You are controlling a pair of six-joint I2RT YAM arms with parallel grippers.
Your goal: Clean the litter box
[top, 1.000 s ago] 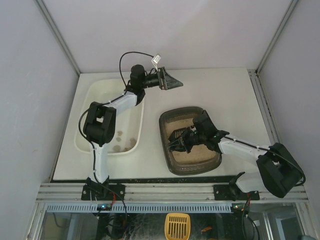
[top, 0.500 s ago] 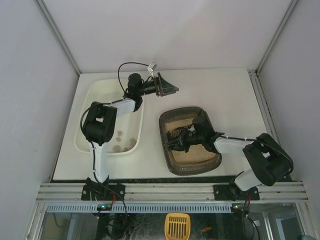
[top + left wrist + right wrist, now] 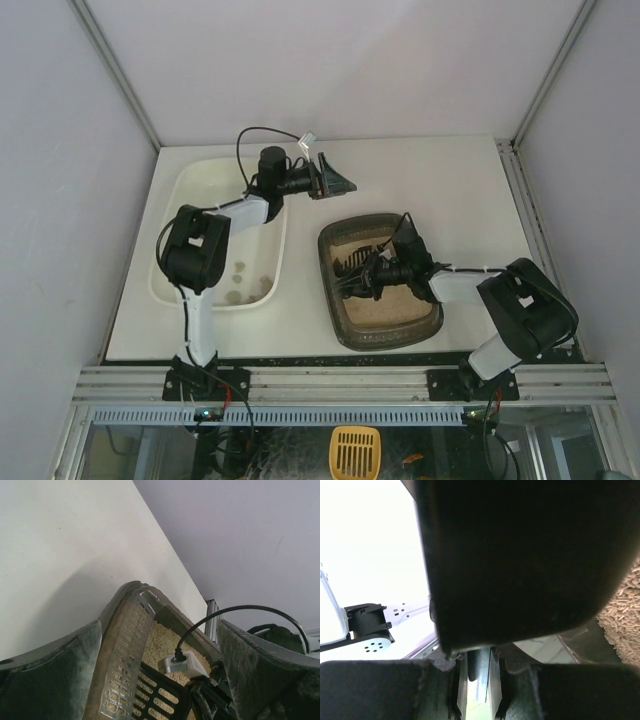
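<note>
**Top external view.** The right tool (image 3: 368,277) sits low inside the small dark grey-brown rounded-rectangular plastic litter box (image 3: 346,318). It is pressed together on the handle of a black slotted plastic scoop (image 3: 350,265). The scoop's blade reaches ahead of the tool toward the box's left wall, over beige sandy litter (image 3: 400,305). The left tool (image 3: 335,180) hangs spread and empty, well apart from the right tool. The larger glossy white plastic tray (image 3: 165,280) lies below and behind it, with a few brown lumps (image 3: 240,268) on its floor.

Judgement: sifting is the step in hand. The next move calls for drawing the scoop through the litter, lifting it level, and carrying any catch toward the white tray.

**Left wrist view.** The dull grey fingers (image 3: 50,680) stand wide apart with nothing between them. Ahead of the tool is the litter box's thick glossy rim, pierced with rows of small slots. Inside it the litter shows as short pale pellets, and the scoop shows as a rigid black grid. The pale matt surface (image 3: 60,555) lies beyond.

**Right wrist view.** A broad dark shape, too close to identify, fills most of the frame. Below it the right tool's fingers are nearly closed on a narrow strip. Pellets show at the right edge.
</note>
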